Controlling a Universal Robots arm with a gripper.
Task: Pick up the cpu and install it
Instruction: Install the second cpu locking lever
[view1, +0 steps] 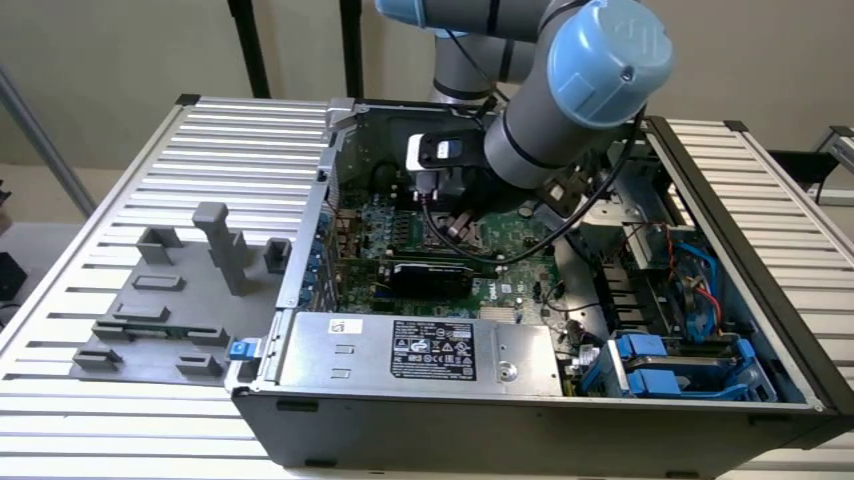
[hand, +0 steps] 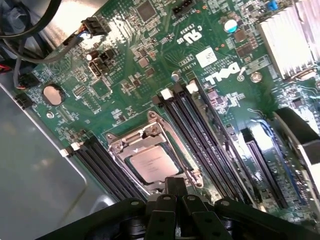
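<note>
Lying flat in socket (hand: 150, 152), cpu (hand: 151, 164)

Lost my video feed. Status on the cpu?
Hand shut, just above the socket. Cpu seated in socket, not held. Nothing in the way.

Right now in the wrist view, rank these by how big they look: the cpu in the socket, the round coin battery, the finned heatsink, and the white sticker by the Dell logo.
Largest to smallest:
1. finned heatsink, though cut off at the edge
2. cpu
3. coin battery and white sticker: these look alike, so I won't rank them.
</note>
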